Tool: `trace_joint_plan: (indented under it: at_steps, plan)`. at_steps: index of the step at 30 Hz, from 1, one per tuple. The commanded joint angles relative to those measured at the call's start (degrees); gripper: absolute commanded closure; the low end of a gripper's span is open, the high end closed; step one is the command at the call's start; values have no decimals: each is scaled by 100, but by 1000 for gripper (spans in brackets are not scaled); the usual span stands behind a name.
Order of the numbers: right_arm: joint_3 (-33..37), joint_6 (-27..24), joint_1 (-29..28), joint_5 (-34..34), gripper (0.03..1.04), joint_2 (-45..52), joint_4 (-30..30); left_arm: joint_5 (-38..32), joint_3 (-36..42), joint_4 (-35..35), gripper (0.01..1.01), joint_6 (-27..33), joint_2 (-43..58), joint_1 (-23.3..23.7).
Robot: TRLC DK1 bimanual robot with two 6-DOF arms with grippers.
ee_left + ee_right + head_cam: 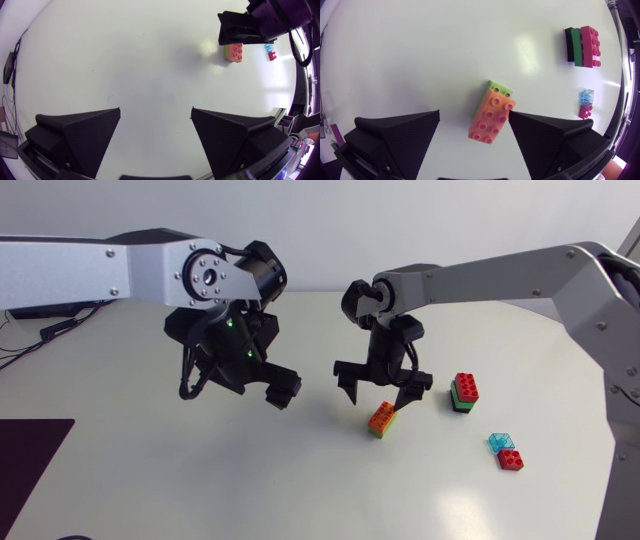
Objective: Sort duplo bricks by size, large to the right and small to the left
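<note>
Your right pincer [378, 395] hangs wide open and empty over the orange brick [490, 117] on the surface [200, 480], its long sides facing the fingers, nearer one, while your open, empty left pincer [156, 110] is farther off.

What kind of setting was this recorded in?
Probably a robotics lab bench: two arms, with the left gripper and right gripper open, hang over a plain white table with a few toy bricks, such as an orange brick and a red-topped stack.
</note>
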Motion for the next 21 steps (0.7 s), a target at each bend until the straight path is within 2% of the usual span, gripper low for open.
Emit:
trace_joint_plan:
  at_steps: [1,6,9,11,21]
  plan:
    - [-18,287,-66,44,79,-229,-21,-20,-179,42,49,49,22,58]
    - [-308,322,-75,-132,69,-554,278,-20,-205,77,49,49,75,58]
    - [-748,463,-57,-343,69,-870,717,-20,-205,86,49,49,93,58]
    - [-941,621,-31,-290,69,-993,893,-20,-205,86,49,49,119,58]
    - [-1170,946,110,316,69,-1204,946,-20,-267,130,49,41,216,58]
